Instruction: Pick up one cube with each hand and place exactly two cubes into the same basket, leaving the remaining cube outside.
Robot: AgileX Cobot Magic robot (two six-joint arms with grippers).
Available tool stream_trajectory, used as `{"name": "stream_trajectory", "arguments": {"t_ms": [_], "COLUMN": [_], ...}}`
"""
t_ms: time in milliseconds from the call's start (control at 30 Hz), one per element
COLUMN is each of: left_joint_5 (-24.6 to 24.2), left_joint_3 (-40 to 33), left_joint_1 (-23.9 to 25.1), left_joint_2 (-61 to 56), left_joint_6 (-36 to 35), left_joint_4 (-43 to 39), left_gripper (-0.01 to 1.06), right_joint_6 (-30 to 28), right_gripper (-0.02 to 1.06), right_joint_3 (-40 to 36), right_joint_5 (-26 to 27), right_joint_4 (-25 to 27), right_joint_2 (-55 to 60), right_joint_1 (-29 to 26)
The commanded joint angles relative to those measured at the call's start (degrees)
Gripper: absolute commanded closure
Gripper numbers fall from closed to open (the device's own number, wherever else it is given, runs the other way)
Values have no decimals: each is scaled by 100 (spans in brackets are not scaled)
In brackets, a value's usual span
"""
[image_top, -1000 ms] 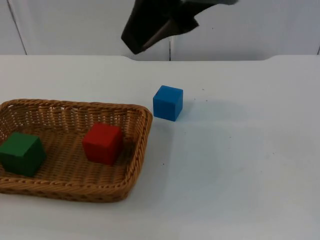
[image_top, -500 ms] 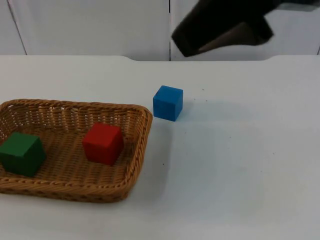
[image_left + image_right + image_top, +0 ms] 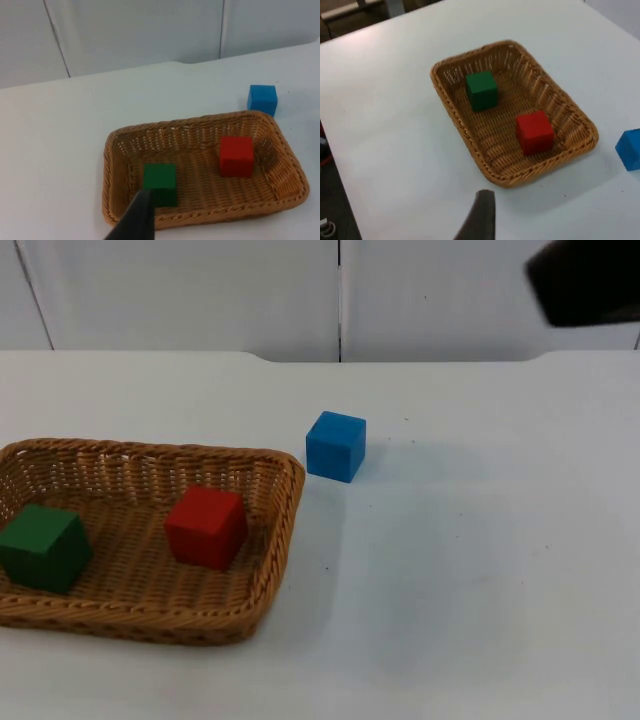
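Observation:
A woven wicker basket [image 3: 271,540] lies at the table's left. Inside it rest a green cube [image 3: 43,546] at the left end and a red cube [image 3: 206,526] near the right end. A blue cube [image 3: 336,445] stands on the table just beyond the basket's far right corner, apart from the rim. My right arm [image 3: 588,280] is a dark shape raised at the upper right, far from the cubes. My right gripper [image 3: 480,216] is high over the table, holding nothing. My left gripper [image 3: 134,222] is held high, short of the basket [image 3: 200,215], holding nothing.
The white table [image 3: 480,570] stretches right of the basket and the blue cube. The grey partition wall [image 3: 200,290] closes off the back.
The right arm's dark shape has swept from the top middle to the upper right corner of the top view. Basket and all three cubes have stayed put.

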State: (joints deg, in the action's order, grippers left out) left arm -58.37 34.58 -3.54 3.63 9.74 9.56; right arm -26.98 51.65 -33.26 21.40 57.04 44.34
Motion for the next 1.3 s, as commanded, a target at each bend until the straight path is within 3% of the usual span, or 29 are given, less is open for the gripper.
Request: {"name": "stream_trajectory", "arguments": {"t_ms": [0, 500, 633, 800, 933, 1267], "left_joint_5": [-40, -291, -302, -291, -302, -326], "left_joint_3": [-184, -510, -510, -578, -578, -602], "left_joint_1": [-50, -39, -39, -39, -39, -39], "left_joint_2": [-271, -363, -363, -363, -363, -363], "left_joint_6": [-188, -322, -322, -322, -322, -322], "left_joint_4": [-128, -534, -678, -704, -704, -718], "left_gripper": [0, 0, 0, 0, 0, 0], "right_joint_6": [82, 277, 573, 1808, 2225, 2357], "right_gripper": [27, 27, 27, 27, 27, 27], "right_joint_3": [-297, -1480, -1625, -1638, -1638, -1836], "right_joint_5": [49, -192, -300, -963, -1396, -2389], "right_joint_4": [-24, -38, -293, -1383, -1777, -1983], "right_joint_2": [-598, -3027, -3527, -4142, -4418, -4947], "right_joint_1": [34, 34, 34, 34, 34, 34]}}
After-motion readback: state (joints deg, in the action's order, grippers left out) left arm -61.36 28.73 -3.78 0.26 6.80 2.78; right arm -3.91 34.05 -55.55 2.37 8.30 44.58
